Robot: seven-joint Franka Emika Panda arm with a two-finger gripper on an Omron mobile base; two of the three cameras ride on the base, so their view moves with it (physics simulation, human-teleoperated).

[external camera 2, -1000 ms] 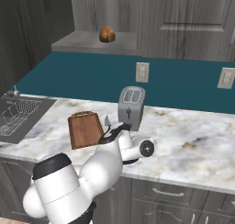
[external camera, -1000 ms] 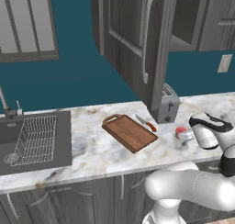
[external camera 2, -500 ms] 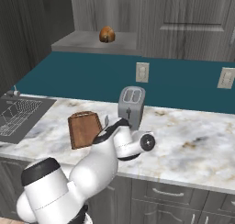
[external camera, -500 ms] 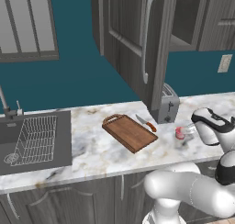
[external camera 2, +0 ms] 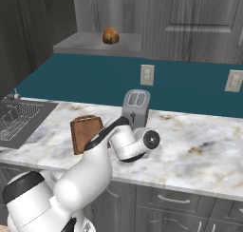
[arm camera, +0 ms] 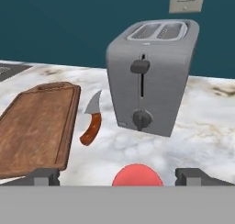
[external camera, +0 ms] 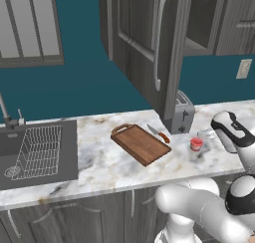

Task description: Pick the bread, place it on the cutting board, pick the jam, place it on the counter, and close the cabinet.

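Pincer: pincer [arm camera: 117, 177] spread wide, one fingertip either side of the jam and apart from it, nothing held.
Jam: jam [external camera: 196, 145], squat pale jar with red lid, upright on the worktop [external camera: 99, 162] in front of the toaster [external camera: 180, 112].
Bread: bread [external camera 2: 110, 35], round golden-brown bun on the open cabinet's shelf [external camera 2: 99, 43].
Cutting board: cutting board [external camera: 140, 143], bare brown wood, handle loop toward the wall.
Knife: knife [arm camera: 92, 120] lies between board and toaster.
Cabinet: cabinet [external camera: 144, 43] door swung open over the toaster.
Open room: bare marble right of the toaster.
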